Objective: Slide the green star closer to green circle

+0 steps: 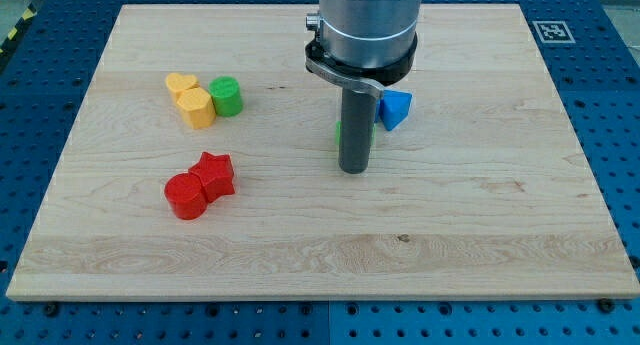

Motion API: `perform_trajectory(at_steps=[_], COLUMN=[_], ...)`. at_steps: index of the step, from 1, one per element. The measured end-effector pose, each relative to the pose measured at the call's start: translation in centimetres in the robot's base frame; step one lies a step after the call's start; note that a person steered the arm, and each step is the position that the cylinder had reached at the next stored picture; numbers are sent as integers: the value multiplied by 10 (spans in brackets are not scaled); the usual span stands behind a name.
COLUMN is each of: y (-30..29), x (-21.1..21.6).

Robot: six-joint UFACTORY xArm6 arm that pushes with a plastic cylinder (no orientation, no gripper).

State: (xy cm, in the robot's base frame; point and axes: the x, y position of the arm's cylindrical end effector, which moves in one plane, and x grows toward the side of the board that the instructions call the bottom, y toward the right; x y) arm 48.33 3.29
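Observation:
The green circle (226,95) stands at the view's upper left, touching a yellow block. The green star (338,137) is almost wholly hidden behind my rod near the board's middle; only thin green slivers show at the rod's left and right edges. My tip (354,171) rests on the board just below the star in the view, and contact cannot be made out. The star lies well to the right of the green circle.
A yellow heart (180,83) and a yellow hexagon (196,107) sit just left of the green circle. A red star (214,173) and a red circle (185,196) touch at the lower left. A blue triangle (395,108) sits right of the rod. The wooden board (500,235) lies on a blue table.

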Motion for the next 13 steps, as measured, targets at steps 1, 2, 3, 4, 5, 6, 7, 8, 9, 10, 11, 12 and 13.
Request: perform_trajectory(at_steps=[1,2,3,4,5,6,7,8,9,10,11,12,13], y=[29,57,57,51,36,15,-4,-17,-34,-57,-81,-103,-124], x=[13,6,-3,-5,-20,-23,-29,-44,-55,-60,-66,-71,-73])
